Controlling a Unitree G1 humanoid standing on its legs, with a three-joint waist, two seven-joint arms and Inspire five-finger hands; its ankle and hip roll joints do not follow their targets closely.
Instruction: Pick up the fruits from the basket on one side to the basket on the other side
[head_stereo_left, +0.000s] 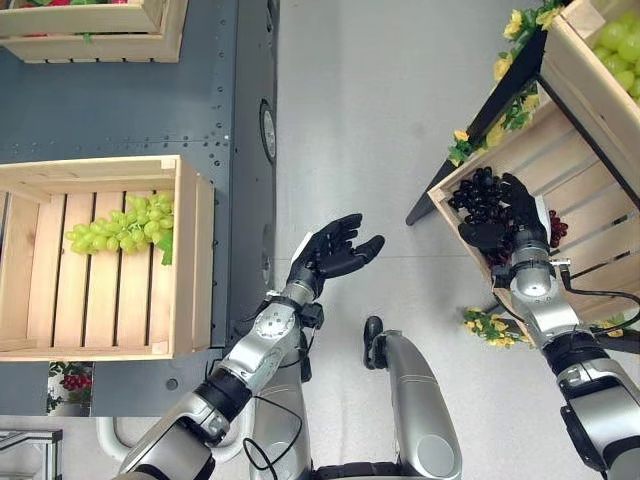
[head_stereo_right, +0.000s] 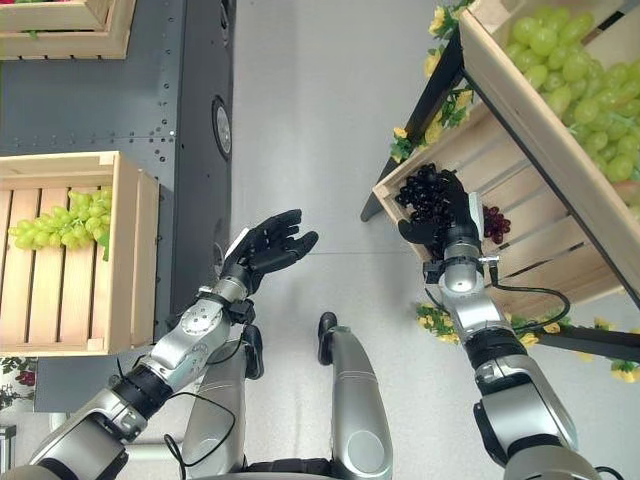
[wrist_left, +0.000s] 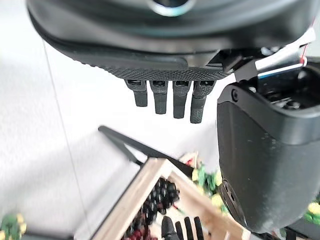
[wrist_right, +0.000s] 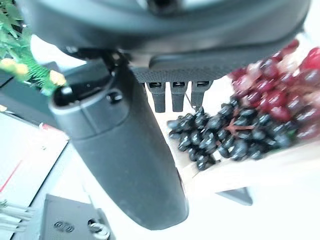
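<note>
My right hand (head_stereo_left: 510, 225) over glossy black grapes (head_stereo_left: 478, 195) in a slatted wooden crate (head_stereo_left: 590, 215).
Fingers straight, holding nothing; my left hand (head_stereo_left: 335, 252) hangs open, palm inward.

Left crate (head_stereo_left: 190, 255): pale natural wood, slatted floor; held a yellow-green grape bunch (head_stereo_left: 125, 227). Right lower crate (head_stereo_left: 590, 235): the same pale wood; held a black-purple grape bunch (head_stereo_left: 480, 197) and, just beside it, a dark red grape bunch (wrist_right: 280, 80). Right upper crate (head_stereo_right: 520, 110): pale wood; held light green grapes (head_stereo_right: 570, 60). Stand trim (head_stereo_left: 510, 105): yellow flowers among green leaves, on black framing. Platform under the left crate (head_stereo_left: 120, 110): dark blue-grey, dotted with rivets. Floor (head_stereo_left: 350, 120): plain light grey. Both hands, left hand (head_stereo_left: 330, 255) and right hand (head_stereo_left: 515, 225): black.
</note>
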